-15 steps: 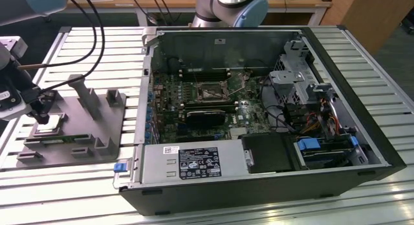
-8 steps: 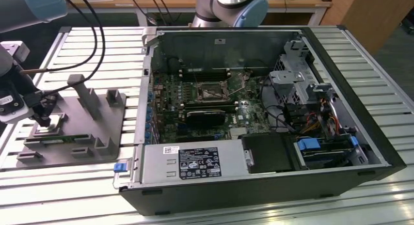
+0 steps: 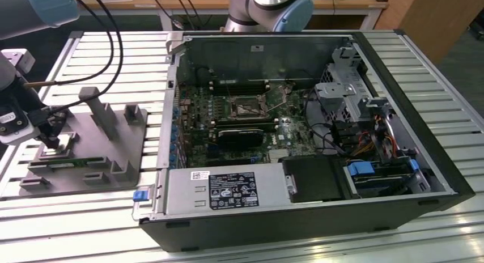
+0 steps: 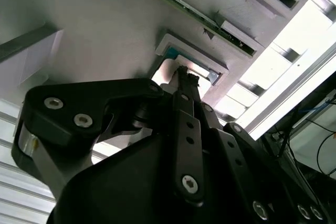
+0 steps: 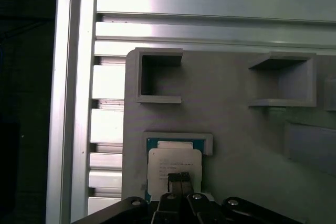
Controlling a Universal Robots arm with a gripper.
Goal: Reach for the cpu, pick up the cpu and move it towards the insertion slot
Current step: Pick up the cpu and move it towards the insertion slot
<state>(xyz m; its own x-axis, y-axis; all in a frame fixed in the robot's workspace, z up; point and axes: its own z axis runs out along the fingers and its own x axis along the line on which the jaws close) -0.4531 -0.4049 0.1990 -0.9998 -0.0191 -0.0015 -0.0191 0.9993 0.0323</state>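
The gripper (image 5: 180, 177), jaws pressed together, has its tips on top of the cpu (image 5: 167, 161) in the grey fixture block (image 5: 236, 140).

At the exterior view's far left, the arm (image 3: 11, 76) hangs from the upper left corner, wrist bent so the end effector (image 3: 51, 140) points straight down. In both wrist views its slim black fingertips (image 5: 173, 178) (image 4: 182, 78) sit pressed together with no gap.

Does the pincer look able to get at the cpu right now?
Probably yes: the pincer hangs right over the cpu, which lies uncovered in its pocket on the grey fixture block.
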